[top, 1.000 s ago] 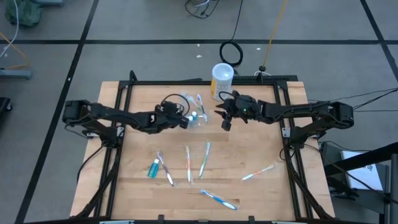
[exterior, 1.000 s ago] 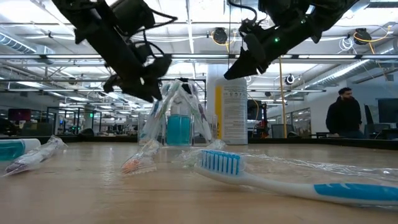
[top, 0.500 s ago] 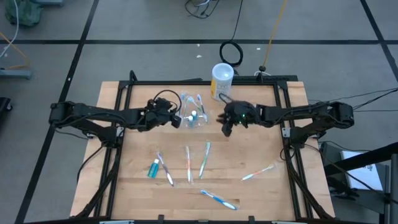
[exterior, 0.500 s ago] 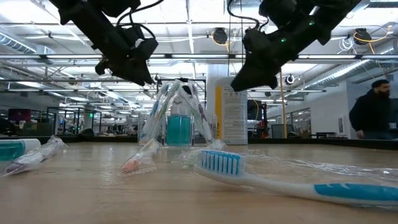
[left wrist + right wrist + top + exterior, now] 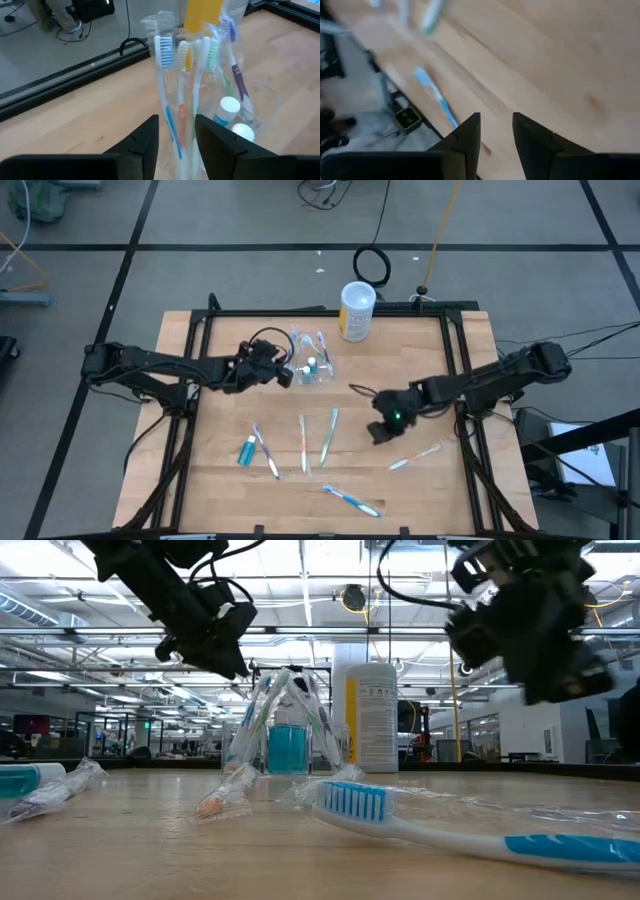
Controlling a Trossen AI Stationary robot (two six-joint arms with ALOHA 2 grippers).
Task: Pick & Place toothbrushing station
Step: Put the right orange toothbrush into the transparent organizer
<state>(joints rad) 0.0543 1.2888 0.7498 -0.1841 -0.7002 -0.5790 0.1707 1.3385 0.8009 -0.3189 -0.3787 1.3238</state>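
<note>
The clear holder point(image 5: 312, 363) stands on the table's far middle with several toothbrushes and two teal tubes upright in it; it also shows in the left wrist view point(image 5: 200, 100) and the low view point(image 5: 285, 725). My left gripper point(image 5: 286, 374) is open and empty just left of it, its fingers point(image 5: 150, 137) short of the brushes. My right gripper point(image 5: 380, 430) is open and empty above the table's right middle, near a wrapped toothbrush point(image 5: 415, 455). Several more wrapped toothbrushes point(image 5: 302, 443) and a teal tube point(image 5: 245, 450) lie flat on the near half.
A tall white canister point(image 5: 357, 310) with a yellowish label stands at the far edge behind the holder. A blue toothbrush point(image 5: 352, 500) lies near the front edge, close to the low camera point(image 5: 480, 835). Black frame rails point(image 5: 460, 380) run along the table's sides.
My right gripper has swung from beside the holder, near the canister, toward the table's near edge and slightly right, coming lower over the loose toothbrush. My left gripper has drawn back a little from the holder toward the left edge. The holder has stayed in place.
</note>
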